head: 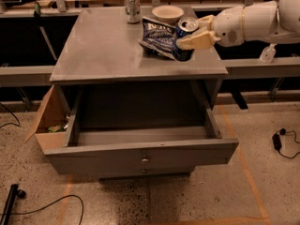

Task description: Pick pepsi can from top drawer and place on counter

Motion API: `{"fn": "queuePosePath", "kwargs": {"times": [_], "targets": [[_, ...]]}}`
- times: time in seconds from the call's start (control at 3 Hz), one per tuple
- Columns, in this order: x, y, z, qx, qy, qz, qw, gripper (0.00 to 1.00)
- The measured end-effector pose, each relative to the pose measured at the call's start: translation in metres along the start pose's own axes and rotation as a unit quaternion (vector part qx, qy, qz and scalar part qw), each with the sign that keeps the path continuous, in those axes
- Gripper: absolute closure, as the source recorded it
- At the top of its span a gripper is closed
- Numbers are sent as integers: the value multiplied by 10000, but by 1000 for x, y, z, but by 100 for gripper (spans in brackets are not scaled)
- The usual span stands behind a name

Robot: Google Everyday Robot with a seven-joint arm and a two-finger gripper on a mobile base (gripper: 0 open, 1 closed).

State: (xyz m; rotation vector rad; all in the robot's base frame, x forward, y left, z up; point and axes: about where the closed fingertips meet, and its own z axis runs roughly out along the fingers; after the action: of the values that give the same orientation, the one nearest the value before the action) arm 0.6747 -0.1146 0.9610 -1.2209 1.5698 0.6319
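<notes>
The pepsi can point(184, 42), dark blue with a silver top, is held upright in my gripper point(197, 33) over the right part of the counter point(108, 50). The gripper's cream fingers point(193, 41) are closed around the can, and the white arm reaches in from the right. The can's bottom is several centimetres above the counter surface; it does not touch. The top drawer point(140, 146) stands pulled out below, and its inside looks empty.
A blue chip bag point(157, 35) lies right beside the can on its left. A white bowl point(167, 13) and a silver-and-pale can point(132, 7) stand at the counter's back. A cardboard box point(49, 123) sits left of the cabinet. Cables lie on the floor.
</notes>
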Motion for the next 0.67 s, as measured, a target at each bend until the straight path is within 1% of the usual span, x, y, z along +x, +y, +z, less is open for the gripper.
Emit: {"fn": "queuePosePath", "kwargs": {"times": [0.33,0.67], "targets": [[-15,-20,15,-268,-178,-8,9995,100],[-25,-27,51,-677,-178,29,9975,100]]}}
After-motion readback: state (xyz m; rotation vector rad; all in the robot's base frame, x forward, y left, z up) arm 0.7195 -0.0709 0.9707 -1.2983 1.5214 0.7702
